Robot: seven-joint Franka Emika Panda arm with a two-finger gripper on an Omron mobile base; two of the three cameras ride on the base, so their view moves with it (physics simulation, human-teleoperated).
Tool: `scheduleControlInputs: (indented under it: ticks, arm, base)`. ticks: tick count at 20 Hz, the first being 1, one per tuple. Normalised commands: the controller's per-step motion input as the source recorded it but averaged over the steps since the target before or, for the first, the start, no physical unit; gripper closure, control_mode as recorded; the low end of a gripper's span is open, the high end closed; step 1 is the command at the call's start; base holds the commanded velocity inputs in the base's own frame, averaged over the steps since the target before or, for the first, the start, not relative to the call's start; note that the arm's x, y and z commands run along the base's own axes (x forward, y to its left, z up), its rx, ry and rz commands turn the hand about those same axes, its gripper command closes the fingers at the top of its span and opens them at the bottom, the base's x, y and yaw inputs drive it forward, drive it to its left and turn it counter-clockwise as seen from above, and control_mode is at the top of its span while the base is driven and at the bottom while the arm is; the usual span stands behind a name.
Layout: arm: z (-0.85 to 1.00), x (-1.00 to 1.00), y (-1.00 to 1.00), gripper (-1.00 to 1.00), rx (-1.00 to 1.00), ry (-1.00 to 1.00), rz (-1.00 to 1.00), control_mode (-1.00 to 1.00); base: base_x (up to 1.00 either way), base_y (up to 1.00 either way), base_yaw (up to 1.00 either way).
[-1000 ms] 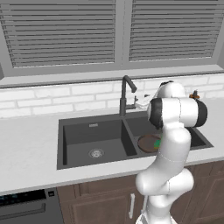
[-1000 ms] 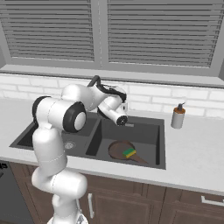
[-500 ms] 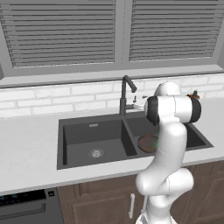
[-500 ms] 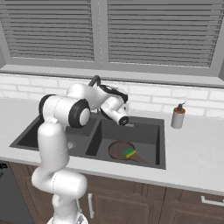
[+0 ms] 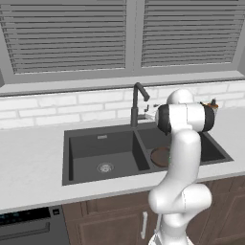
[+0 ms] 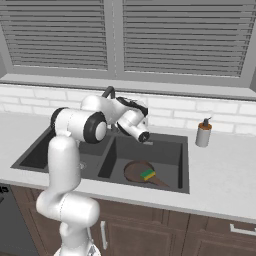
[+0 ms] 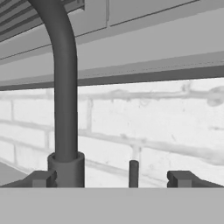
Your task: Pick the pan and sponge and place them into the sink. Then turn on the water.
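The dark brown pan (image 6: 136,171) lies in the right basin of the dark grey sink (image 6: 172,187), with the green and yellow sponge (image 6: 147,174) resting on it. In the left base view my arm covers part of the pan (image 5: 159,155) inside the sink (image 5: 100,179). My gripper (image 7: 111,179) is open and empty, held level at the foot of the dark gooseneck faucet (image 7: 63,96). The faucet's base stands just inside the left fingertip (image 7: 41,178), and a thin upright lever (image 7: 133,173) sits between the two fingers. No water falls from the faucet's spout (image 5: 145,94).
A soap dispenser (image 6: 202,134) stands on the counter right of the sink. A white brick wall (image 7: 166,127) and a window sill with shut blinds (image 6: 175,40) rise close behind the faucet. Light counter (image 5: 28,162) runs left of the sink, with cabinet fronts below.
The arm's elbow has swung a little, bringing the hand squarer to the faucet. Pan and sponge have not moved. The jaws stay wide.
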Motion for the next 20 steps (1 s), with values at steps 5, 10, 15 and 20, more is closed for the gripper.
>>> scheduleControlInputs:
  ticks: [5,10,15,20]
  arm:
    - [-0.10,0.24,0.00,-1.00,0.00,0.00,0.01,-1.00]
    - [-0.07,0.30,0.00,-1.00,0.00,0.00,0.00,-1.00]
    - [-0.11,0.27,0.00,-1.00,0.00,0.00,0.00,-1.00]
    - [-0.17,0.28,0.00,-1.00,0.00,0.01,0.00,-1.00]
  base:
    - [0.00,0.00,0.00]
    - [0.00,0.00,0.00]
    - [0.00,0.00,0.00]
    - [0.00,0.00,0.00]
